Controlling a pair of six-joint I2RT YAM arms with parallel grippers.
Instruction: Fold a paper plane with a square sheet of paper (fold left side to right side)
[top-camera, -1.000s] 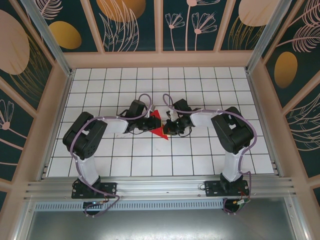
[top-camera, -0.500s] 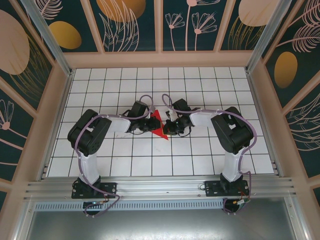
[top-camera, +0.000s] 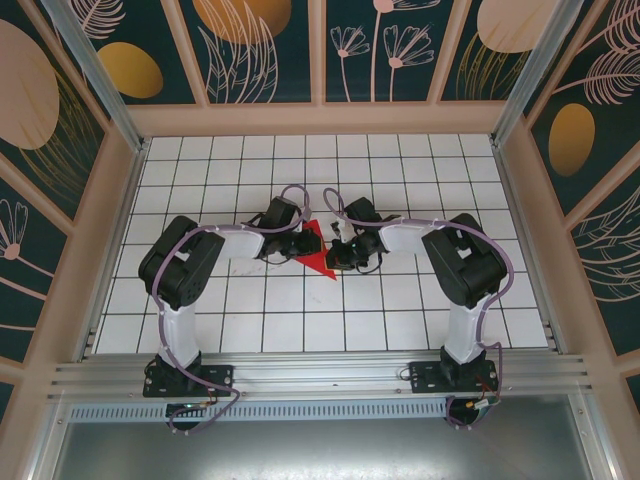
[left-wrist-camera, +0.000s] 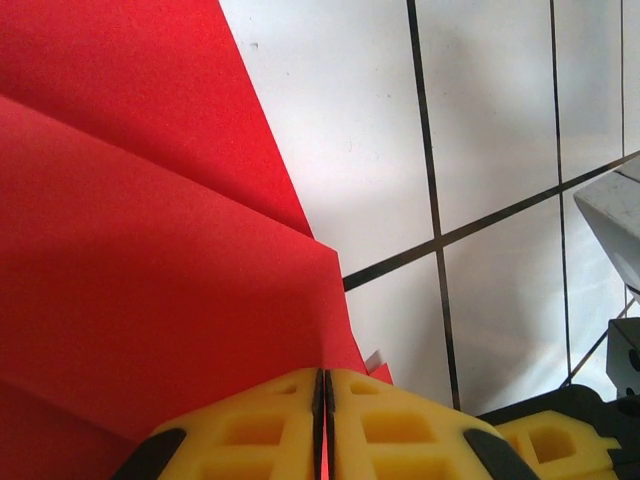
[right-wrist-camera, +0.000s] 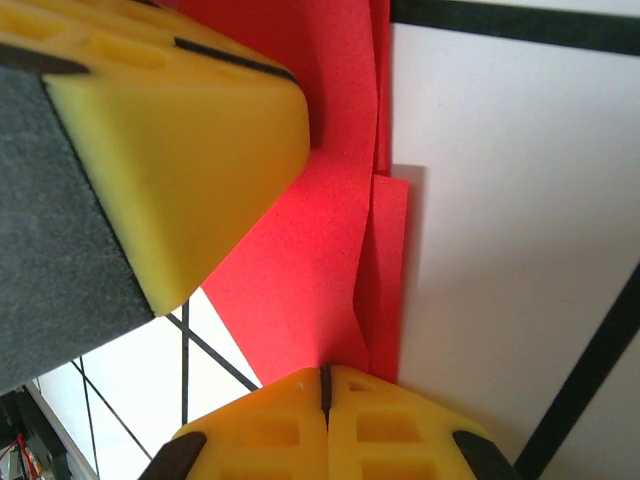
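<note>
Fingers (left-wrist-camera: 260, 425) of the left gripper (left-wrist-camera: 322, 400), yellow and ribbed, are seen pressed together on an edge of the red sheet of paper (left-wrist-camera: 150, 280), with a thin sliver of red caught in the seam between them. Two overlapping layers of the folded sheet are shown from the left wrist, their slanted edges running down toward the pinch. The white desk (top-camera: 400, 300), ruled with dark grid lines, is seen to the right of the paper.

From the right wrist, the fingers (right-wrist-camera: 390, 430) of the right gripper (right-wrist-camera: 325, 400) are likewise shown closed tight, with several stacked layers of the red paper drawn into the line where the pads meet. A shadow is cast on the desk just beside these layers, so that edge appears to be raised slightly off the surface, though this cannot be confirmed from so close a view. One yellow finger of the left gripper is seen at the upper left of that view, lying against the paper.

From above, the sheet is pictured as a small red triangular shape near the middle of the desk, held between the two grippers, its sharpest corner turned toward the near edge. Both arms are bent inward from their bases to meet over it.
</note>
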